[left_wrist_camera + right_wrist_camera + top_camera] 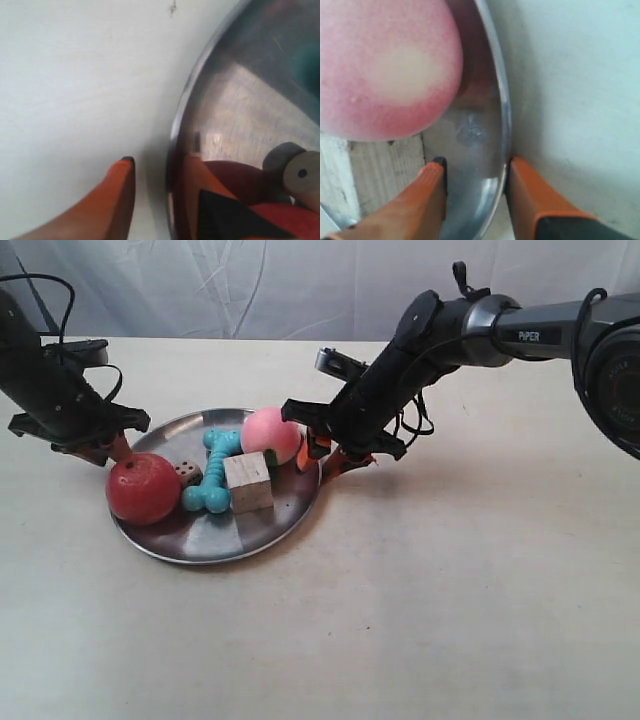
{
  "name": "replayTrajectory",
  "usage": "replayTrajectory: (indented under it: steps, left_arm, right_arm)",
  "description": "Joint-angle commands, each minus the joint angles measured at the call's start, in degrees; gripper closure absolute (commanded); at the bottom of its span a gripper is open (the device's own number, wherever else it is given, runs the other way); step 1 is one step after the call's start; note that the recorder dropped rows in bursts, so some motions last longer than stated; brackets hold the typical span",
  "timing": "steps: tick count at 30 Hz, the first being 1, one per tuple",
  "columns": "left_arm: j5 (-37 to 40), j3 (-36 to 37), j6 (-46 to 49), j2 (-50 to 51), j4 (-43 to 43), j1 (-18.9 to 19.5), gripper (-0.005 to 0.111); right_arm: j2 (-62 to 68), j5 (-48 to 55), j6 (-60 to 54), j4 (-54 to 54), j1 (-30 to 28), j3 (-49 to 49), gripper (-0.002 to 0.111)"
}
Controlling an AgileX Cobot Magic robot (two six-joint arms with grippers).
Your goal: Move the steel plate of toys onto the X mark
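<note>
The steel plate (290,512) lies left of the table's middle. It holds the red ball (143,488), pink peach (271,435), turquoise bone (213,472), wooden cube (248,482) and die (187,472). My left gripper (160,160), on the arm at the exterior view's left (112,448), is open astride the plate's rim (175,130), one finger outside and one inside by the red ball. My right gripper (477,161) (325,458) is open astride the opposite rim (504,115) beside the peach (385,65), its outer finger against the rim. A tiny grey mark (172,8) shows on the table, too blurred to confirm as the X mark.
The pale tabletop (470,580) stretches wide to the right of the plate and in front of it. A white cloth backdrop (300,280) hangs behind the table's far edge. Cables trail from both arms.
</note>
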Motion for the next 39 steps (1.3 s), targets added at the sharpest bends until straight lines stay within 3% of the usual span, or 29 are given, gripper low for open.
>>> replayTrajectory:
  steps: [1,7,14,19,21,25,29,34,39]
  left_arm:
    - [-0.43,-0.28,-1.06,-1.70,0.88,1.75,0.073]
    - [1.53,-0.28,-2.88,-4.70,1.44,5.00,0.081]
    - [1.85,-0.28,-3.27,-11.71,1.07,7.92,0.107]
    - [2.38,-0.28,-2.87,-17.12,1.07,8.03,0.107]
    - [2.66,-0.28,-1.54,-19.52,1.07,8.03,0.107]
    - [2.11,1.71,-0.71,-26.70,1.07,8.03,0.107]
    - [-3.30,8.81,-0.71,-36.95,-0.83,8.03,0.107]
    - [-15.40,20.52,-0.54,-52.47,-0.82,7.76,0.107]
    - [-27.18,33.84,-0.54,-70.03,0.78,7.76,0.107]
  right_arm:
    - [-2.03,-0.12,0.16,-2.55,-0.45,-0.25,0.069]
    - [-4.72,1.56,5.15,-11.51,-0.45,-0.25,0.069]
    - [-10.64,3.93,11.72,-25.40,-0.45,-0.25,0.069]
    - [-14.94,7.65,11.72,-28.48,-0.45,-0.25,0.070]
    - [-16.96,9.05,11.72,-30.44,-0.45,0.37,0.077]
    - [-21.83,8.49,11.72,-31.35,-0.45,4.21,0.110]
    - [-28.48,3.81,11.72,-31.45,-0.45,11.82,0.108]
    - [-40.54,-7.20,11.58,-31.45,-0.34,24.41,0.108]
    - [-57.96,-27.66,9.31,-31.45,-0.34,41.75,0.108]
